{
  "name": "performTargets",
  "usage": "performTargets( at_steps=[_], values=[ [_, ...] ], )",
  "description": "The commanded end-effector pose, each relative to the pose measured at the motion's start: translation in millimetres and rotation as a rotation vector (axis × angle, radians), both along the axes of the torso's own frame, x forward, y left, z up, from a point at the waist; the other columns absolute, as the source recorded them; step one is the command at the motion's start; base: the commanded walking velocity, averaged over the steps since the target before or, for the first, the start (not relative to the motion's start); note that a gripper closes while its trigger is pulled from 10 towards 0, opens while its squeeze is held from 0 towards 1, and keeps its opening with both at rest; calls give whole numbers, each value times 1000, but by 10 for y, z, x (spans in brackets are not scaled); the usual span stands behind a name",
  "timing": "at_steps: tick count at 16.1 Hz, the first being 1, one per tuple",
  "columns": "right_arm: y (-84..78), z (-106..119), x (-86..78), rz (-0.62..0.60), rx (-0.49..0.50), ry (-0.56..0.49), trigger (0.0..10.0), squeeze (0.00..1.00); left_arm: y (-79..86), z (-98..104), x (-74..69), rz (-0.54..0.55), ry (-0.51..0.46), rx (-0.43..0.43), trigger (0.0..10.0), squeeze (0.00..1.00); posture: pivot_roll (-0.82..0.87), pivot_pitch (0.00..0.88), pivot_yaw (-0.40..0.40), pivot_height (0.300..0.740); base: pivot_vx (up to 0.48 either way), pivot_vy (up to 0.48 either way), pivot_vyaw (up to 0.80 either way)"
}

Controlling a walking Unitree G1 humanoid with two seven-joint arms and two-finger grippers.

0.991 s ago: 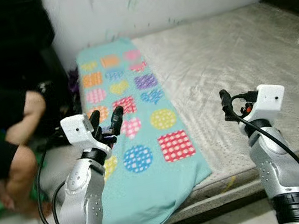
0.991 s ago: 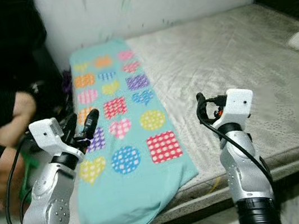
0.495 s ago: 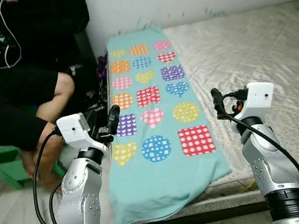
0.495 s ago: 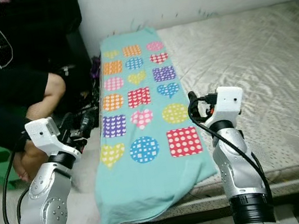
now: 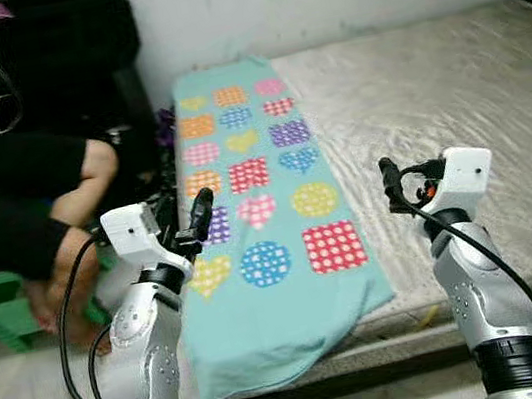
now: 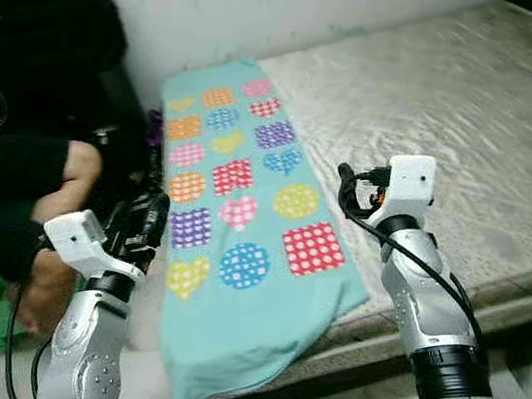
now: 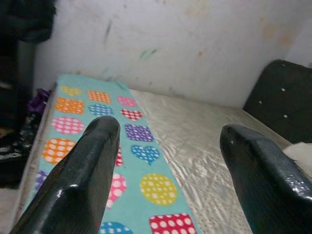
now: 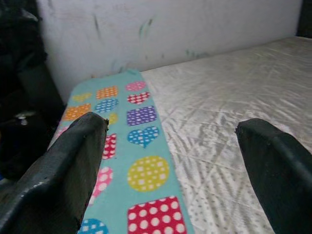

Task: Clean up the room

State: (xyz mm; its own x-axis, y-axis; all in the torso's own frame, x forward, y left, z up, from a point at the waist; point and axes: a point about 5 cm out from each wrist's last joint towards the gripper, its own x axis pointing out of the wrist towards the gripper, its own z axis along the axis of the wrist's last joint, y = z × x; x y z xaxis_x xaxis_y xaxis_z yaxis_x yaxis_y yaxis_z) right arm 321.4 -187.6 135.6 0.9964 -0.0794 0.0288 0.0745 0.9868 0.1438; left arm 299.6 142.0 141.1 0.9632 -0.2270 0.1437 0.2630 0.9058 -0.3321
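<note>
Two grippers hang raised before the bed in the left eye view; the left gripper (image 5: 189,222) hovers over the near left edge of the teal blanket (image 5: 263,210), its fingers spread and holding nothing; the right gripper (image 5: 393,186) floats just beyond the blanket's right border, above the bare mattress (image 5: 451,89), and whether its fingers are parted cannot be told from here. A person (image 5: 23,197) sits well to the left of the left gripper. The right eye view gives the same layout; the blanket's near end droops off the mattress below and between the two grippers. The left wrist view looks between wide-apart fingers (image 7: 83,170) along the blanket's patterned length toward the wall (image 7: 170,44). The right wrist view shows that gripper's fingers (image 8: 63,170) equally splayed and empty, the blanket ahead and toward the left arm. The cloth looks light, limp and easily bunched; a pinch at the hanging near corners probably suits folding best.
</note>
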Motion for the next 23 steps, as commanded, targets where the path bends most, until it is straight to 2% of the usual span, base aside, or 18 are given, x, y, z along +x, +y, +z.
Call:
performTargets(
  at_steps=[1,7,15,23],
  values=[
    [11,-22,-12,-4,10,4,10000,0,22,10,-11,4,-3,11,10000,0,-121,0,67,740,0,0,-469],
    [-6,-24,-16,-9,10,4,10000,0,11,2,-15,-9,-3,16,10000,0,-124,0,71,740,41,0,-205],
    [-8,-14,-12,-6,10,1,10000,0,6,-6,-17,-7,1,20,10000,0,-124,0,69,740,221,0,-620],
    [-16,-18,-14,-9,11,0,10000,0,35,-13,5,24,13,22,10000,0,-124,0,72,740,0,0,0]
  ],
)
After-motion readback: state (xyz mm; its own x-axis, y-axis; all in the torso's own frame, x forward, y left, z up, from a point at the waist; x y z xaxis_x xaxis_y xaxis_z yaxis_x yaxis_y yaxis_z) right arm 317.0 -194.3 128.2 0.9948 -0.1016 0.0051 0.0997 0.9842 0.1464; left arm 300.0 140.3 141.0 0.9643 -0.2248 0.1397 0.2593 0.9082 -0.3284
